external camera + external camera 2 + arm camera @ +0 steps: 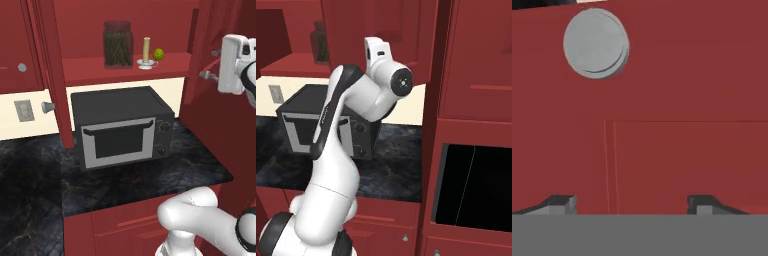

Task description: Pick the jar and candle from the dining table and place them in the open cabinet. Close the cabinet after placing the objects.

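The red cabinet stands open above the counter. On its shelf the jar of dark sticks stands upright, with the candle in its white saucer just to its right. My gripper is at the right-hand cabinet door, fingers spread and pointing at its face. In the hand view the gripper is open with nothing between the fingers, close to the red door panel and below its round silver knob. The jar shows dimly left of my arm. The dining table is out of view.
A small green ball sits right of the candle. A black microwave stands on the dark marbled counter under the shelf. The left cabinet door hangs open. A built-in oven lies to the right.
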Available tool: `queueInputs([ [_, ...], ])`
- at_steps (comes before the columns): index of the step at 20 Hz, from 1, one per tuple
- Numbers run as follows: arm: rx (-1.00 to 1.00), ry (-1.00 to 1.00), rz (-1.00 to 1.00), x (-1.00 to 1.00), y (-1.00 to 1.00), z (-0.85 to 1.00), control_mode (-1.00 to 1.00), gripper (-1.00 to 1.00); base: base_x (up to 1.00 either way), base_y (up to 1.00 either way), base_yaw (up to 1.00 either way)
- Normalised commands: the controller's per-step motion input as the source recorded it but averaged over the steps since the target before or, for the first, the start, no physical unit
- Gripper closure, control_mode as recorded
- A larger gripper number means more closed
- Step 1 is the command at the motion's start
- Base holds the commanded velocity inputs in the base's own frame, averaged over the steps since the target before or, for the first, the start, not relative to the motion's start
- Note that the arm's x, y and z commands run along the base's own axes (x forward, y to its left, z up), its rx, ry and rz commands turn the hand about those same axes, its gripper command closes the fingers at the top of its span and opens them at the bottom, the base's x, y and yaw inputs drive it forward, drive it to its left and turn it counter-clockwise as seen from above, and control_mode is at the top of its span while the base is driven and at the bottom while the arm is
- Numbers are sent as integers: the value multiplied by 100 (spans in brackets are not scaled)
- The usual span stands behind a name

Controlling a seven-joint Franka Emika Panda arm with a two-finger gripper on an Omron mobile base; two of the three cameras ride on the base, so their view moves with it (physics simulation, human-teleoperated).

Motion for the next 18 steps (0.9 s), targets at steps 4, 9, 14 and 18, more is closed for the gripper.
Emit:
queueInputs([
  [4, 0, 5, 1, 73, 41, 0, -100, -100, 0, 0, 0],
  [9, -2, 2, 0, 76, 42, -8, -100, -100, 0, 0, 0],
  [14, -13, 0, 0, 63, 35, -28, -100, -100, 0, 0, 0],
  [18, -14, 0, 0, 61, 22, -21, -100, -100, 0, 0, 0],
])
